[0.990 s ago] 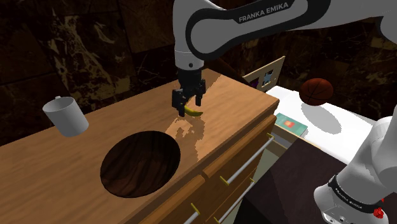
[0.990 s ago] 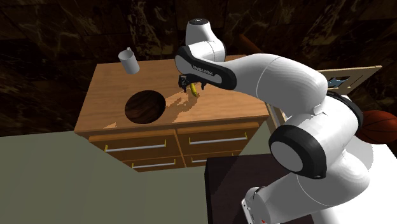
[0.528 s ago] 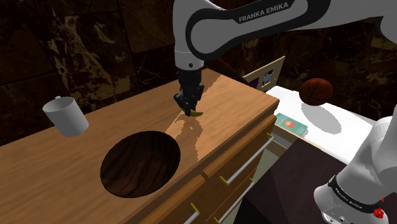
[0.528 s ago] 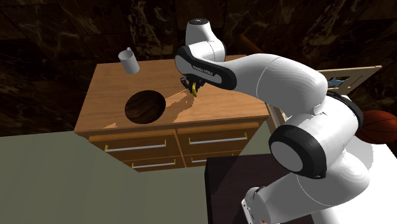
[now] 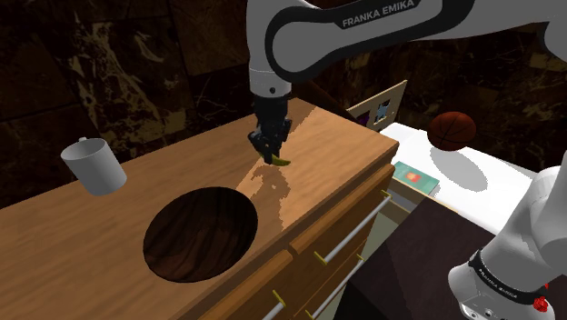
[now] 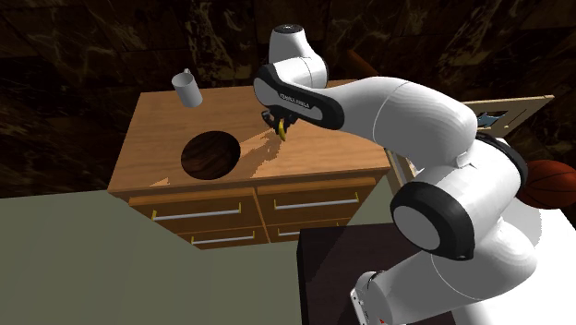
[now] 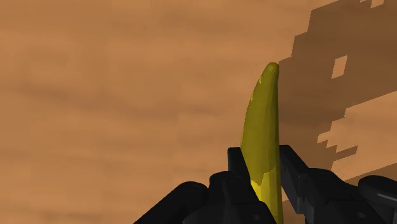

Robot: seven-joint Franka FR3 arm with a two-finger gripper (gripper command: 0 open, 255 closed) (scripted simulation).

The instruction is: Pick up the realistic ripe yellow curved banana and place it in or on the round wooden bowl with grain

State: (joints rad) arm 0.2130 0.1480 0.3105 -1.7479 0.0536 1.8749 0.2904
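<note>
The end effector (image 5: pixel 270 145) points down over the wooden bench (image 5: pixel 338 173), and its two black fingers are closed onto the banana (image 5: pixel 280 160). In the wrist view the fingers (image 7: pixel 236 167) press against either side of the yellow banana (image 7: pixel 262 127), with only its width between them. Its tapered tip reaches out past the fingertips, over bare wood grain and a blocky patch of shadow.

In the shoulder view the banana juts from under the end effector toward that view's right. Its shadow falls on the bench a little nearer the bowl (image 5: pixel 200 236), though I cannot tell whether the fruit still touches the wood. The bowl is round, dark brown and grained (it reads almost as a hole in the bench top) and sits toward the shoulder view's lower left of the banana, well apart from it and with nothing in it. A pale mug (image 5: pixel 94 166) stands tilted near the bench's far left edge.

From the second exterior view, the end effector (image 6: pixel 278 125) and banana (image 6: pixel 281 132) sit to the right of the bowl (image 6: pixel 210 154), with the mug (image 6: pixel 187 90) at the back corner. Drawers with slim metal handles line the bench front.
</note>
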